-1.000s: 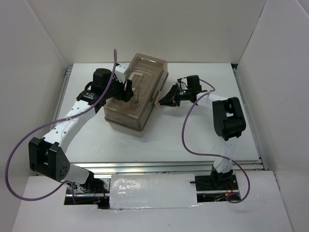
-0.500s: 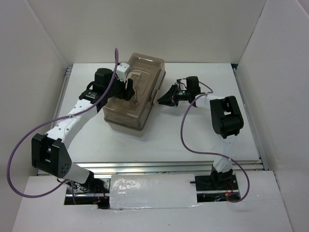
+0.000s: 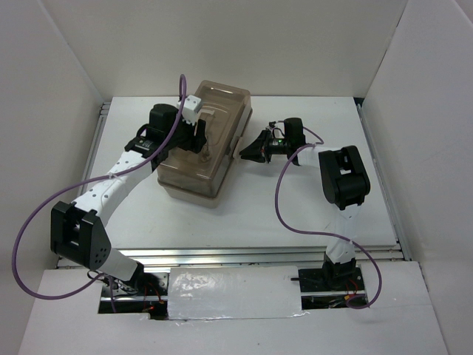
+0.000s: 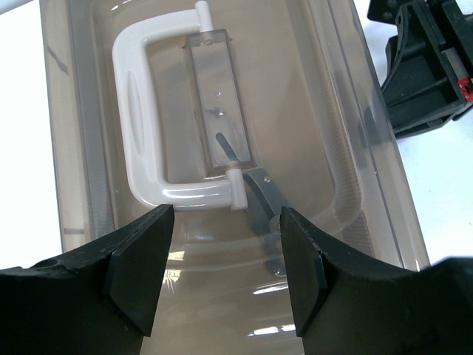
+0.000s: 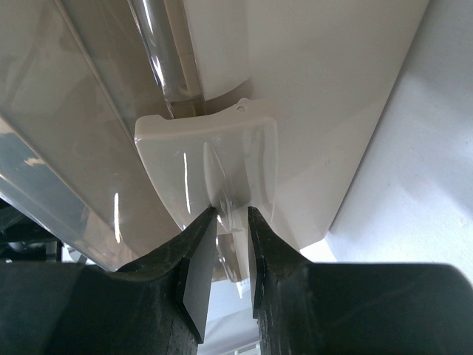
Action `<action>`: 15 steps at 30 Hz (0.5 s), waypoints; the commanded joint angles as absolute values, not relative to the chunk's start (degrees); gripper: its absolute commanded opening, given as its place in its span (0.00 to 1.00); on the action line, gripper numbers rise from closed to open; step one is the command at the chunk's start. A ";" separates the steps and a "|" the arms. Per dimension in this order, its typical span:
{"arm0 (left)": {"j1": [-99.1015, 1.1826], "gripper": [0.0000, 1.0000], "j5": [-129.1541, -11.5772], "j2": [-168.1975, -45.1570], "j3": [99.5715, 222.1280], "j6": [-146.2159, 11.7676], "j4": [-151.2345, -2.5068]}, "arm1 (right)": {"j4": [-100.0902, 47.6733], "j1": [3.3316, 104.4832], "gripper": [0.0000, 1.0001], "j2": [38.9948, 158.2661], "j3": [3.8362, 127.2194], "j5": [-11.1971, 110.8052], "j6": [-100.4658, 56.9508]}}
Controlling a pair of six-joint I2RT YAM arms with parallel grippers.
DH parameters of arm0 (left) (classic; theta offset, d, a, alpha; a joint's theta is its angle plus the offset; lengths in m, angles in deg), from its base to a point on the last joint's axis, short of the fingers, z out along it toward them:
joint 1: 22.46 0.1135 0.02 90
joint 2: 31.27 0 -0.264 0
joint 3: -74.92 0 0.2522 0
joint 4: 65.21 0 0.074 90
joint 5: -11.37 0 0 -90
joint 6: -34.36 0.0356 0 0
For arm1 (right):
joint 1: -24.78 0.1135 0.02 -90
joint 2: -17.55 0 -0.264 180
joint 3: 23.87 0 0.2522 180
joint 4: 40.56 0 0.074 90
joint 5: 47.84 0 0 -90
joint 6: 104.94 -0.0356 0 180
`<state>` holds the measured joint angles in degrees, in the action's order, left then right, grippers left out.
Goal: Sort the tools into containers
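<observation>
Toolbox: a beige plastic toolbox (image 3: 194,180) stands closed on the white desk (image 3: 281,214), lying at a slant between the two arms, nearer the far edge.
Lid: the translucent brownish lid (image 4: 310,111) is down over the base, and the pale looped handle (image 4: 137,118) lies flat on top of it.
Tools: only a grey shape (image 4: 262,203) shows dimly through the lid; which tool it is cannot be told.
Left end effector: the left end effector (image 4: 225,244) hangs above the lid with its jaws spread wide and nothing between them. The near end of the handle lies just beyond its fingertips.
Right end effector: the right end effector (image 5: 230,222) is at the toolbox's right side, its jaws narrow and pinching the small raised rib of the beige plastic latch (image 5: 214,155).
</observation>
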<state>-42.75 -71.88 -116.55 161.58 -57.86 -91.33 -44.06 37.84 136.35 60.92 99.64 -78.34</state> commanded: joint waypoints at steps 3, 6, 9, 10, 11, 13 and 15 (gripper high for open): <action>-44.96 0.71 -68.35 -122.67 159.78 -57.14 -100.77 | -47.63 40.69 0.30 139.80 60.03 94.90 -79.54; -44.87 0.70 -66.94 -123.64 159.96 -57.14 -100.95 | -49.74 40.60 0.28 140.51 59.33 95.07 -81.12; -44.87 0.69 -66.24 -124.26 160.05 -57.14 -100.68 | -53.16 40.69 0.25 141.30 58.01 95.07 -83.75; -44.87 0.69 -65.97 -124.26 159.96 -57.05 -100.68 | -54.30 40.69 0.24 141.56 57.75 95.25 -84.46; -44.87 0.69 -65.88 -124.43 159.96 -57.05 -100.86 | -54.40 40.60 0.23 142.09 57.83 95.25 -84.81; -44.87 0.69 -65.79 -124.52 159.78 -57.14 -100.77 | -55.10 40.69 0.22 142.44 57.57 95.16 -85.43; -44.96 0.68 -65.71 -124.61 159.35 -57.23 -100.51 | -55.72 40.60 0.20 143.14 57.48 95.07 -86.04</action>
<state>-42.84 -73.46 -118.95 163.18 -57.58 -90.42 -55.25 38.12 139.28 59.56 101.43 -85.90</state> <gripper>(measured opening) 0.684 0.213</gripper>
